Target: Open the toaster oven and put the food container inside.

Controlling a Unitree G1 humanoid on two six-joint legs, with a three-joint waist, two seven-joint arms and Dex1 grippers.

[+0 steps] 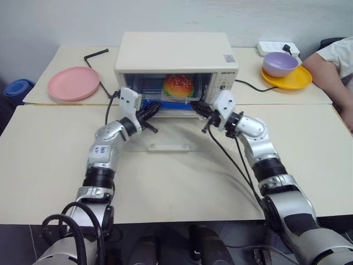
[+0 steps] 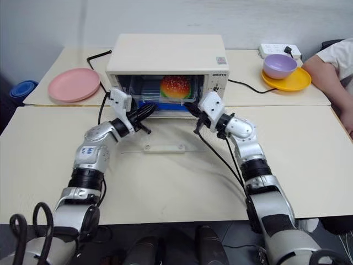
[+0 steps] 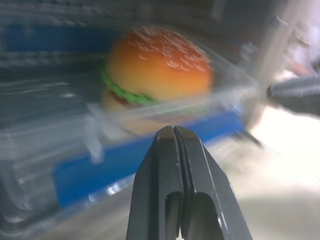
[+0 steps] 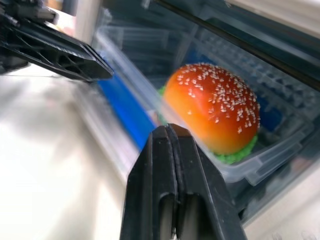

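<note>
Both sets of fingers pressed shut, holding nothing: left gripper point(image 1: 150, 112) and right gripper point(image 1: 197, 107) flank the food container point(image 1: 175, 93), sitting almost fully inside the toaster oven point(image 1: 175, 53). One uneven push could skew and jam it.

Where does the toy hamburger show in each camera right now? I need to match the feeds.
Left eye view: hamburger inside the toaster oven, centre top.
Right eye view: same spot.
Left wrist view: upper middle, above the shut left gripper.
Right wrist view: centre right, above the shut right gripper.
Shared landmark: the food container's blue clip.
</note>
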